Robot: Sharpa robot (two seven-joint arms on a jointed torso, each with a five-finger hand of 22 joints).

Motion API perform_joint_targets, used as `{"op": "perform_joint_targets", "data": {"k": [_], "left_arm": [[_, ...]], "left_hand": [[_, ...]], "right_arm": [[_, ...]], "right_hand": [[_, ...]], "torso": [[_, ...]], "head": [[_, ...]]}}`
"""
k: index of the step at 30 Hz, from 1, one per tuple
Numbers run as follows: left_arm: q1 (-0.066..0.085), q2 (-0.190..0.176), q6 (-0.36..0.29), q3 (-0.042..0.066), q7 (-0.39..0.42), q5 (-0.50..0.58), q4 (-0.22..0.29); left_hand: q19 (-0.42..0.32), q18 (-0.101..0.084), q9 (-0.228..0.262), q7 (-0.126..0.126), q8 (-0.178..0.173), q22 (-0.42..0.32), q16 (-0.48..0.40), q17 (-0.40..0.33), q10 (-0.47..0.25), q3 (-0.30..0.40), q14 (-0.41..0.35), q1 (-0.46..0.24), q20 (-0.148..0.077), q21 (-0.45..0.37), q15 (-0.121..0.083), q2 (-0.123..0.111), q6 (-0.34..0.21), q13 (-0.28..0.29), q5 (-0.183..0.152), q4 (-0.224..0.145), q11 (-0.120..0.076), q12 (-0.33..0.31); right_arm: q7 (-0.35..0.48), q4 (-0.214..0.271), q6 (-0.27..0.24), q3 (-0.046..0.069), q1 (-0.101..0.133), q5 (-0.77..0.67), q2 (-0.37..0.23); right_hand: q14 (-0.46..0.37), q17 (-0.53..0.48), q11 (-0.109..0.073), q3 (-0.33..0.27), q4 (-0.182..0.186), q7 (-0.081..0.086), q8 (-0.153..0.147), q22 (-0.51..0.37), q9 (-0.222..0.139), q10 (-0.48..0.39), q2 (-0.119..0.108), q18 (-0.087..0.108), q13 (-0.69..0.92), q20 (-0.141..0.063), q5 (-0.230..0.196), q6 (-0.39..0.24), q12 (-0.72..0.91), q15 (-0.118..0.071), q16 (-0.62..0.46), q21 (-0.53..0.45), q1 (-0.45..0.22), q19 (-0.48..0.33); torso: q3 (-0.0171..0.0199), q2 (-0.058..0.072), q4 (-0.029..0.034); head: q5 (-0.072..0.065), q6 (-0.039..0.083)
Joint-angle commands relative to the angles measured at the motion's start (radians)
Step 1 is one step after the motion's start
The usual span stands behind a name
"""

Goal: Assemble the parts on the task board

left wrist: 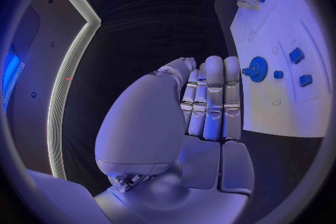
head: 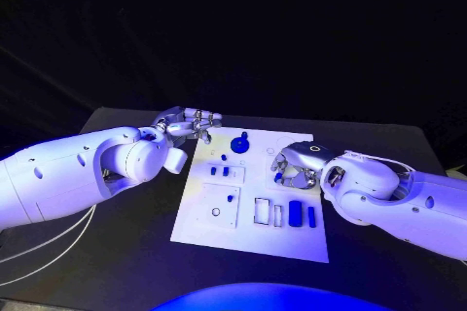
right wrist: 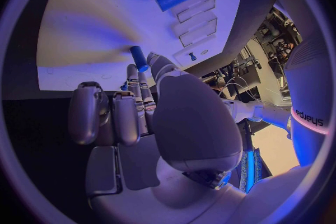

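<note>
Pinching a small blue cylindrical peg (right wrist: pixel 139 58) between fingertips, the right silver hand (head: pixel 295 166) is hovering over the white plastic task board (head: pixel 200 227), near its right edge.
Doing this well, I judge, is keeping the peg upright and lowering it slowly over its socket; the left silver hand (head: pixel 187 125) is waiting at the board's far left corner, fingers pressed together and holding nothing; a blue toothed gear (left wrist: pixel 257 69) is sitting on the board; the black table (head: pixel 117 257) is lying under it, dark room beyond.
</note>
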Motion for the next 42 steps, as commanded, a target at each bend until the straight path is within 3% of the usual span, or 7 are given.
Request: {"op": "perform_joint_targets", "data": {"k": [1,10,42], "left_arm": [[0.001,0.002,0.017,0.001,0.004,-0.005,0.002],[0.001,0.002,0.018,0.001,0.002,-0.005,0.002],[0.001,0.003,0.016,0.001,-0.002,-0.006,0.001]], "left_hand": [[-0.005,0.016,-0.002,0.003,0.006,-0.001,-0.003,-0.002,-0.009,-0.002,-0.003,0.002,0.004,-0.006,0.001,0.01,-0.002,0.001,0.0,-0.006,-0.001,0.002],[-0.005,0.016,-0.002,0.003,0.006,-0.001,-0.003,-0.002,-0.009,-0.002,-0.003,0.002,0.004,-0.006,0.001,0.01,-0.002,0.001,0.0,-0.006,-0.001,0.002],[-0.005,0.016,-0.002,0.004,0.007,-0.001,-0.003,-0.003,-0.01,-0.002,-0.003,0.004,0.004,-0.007,0.001,0.011,-0.003,0.002,0.0,-0.008,-0.001,0.004]], "right_arm": [[-0.002,-0.005,0.03,-0.001,-0.001,-0.011,0.004],[-0.011,-0.011,0.037,-0.001,-0.001,-0.017,0.006],[-0.017,-0.047,0.03,-0.004,-0.009,-0.036,0.035]], "right_hand": [[0.043,0.004,-0.002,0.015,0.002,-0.001,0.008,0.15,0.001,0.021,0.003,-0.016,-0.001,-0.001,-0.008,0.018,0.008,-0.009,0.006,0.013,0.011,0.012],[0.046,0.012,-0.011,0.062,0.0,-0.004,0.021,0.166,0.008,0.067,0.008,-0.023,-0.001,-0.008,-0.022,0.071,0.004,-0.016,0.013,0.043,0.026,0.025],[0.046,0.015,-0.014,0.101,-0.008,-0.007,0.025,0.173,0.011,0.086,0.007,-0.025,-0.004,-0.012,-0.032,0.101,-0.01,-0.019,0.015,0.053,0.031,0.029]], "torso": [[-0.0004,-0.001,-0.0009],[0.0,-0.001,-0.0006],[0.0004,-0.001,-0.0013]], "head": [[0.002,-0.002],[0.0,-0.005],[0.0,-0.011]]}}
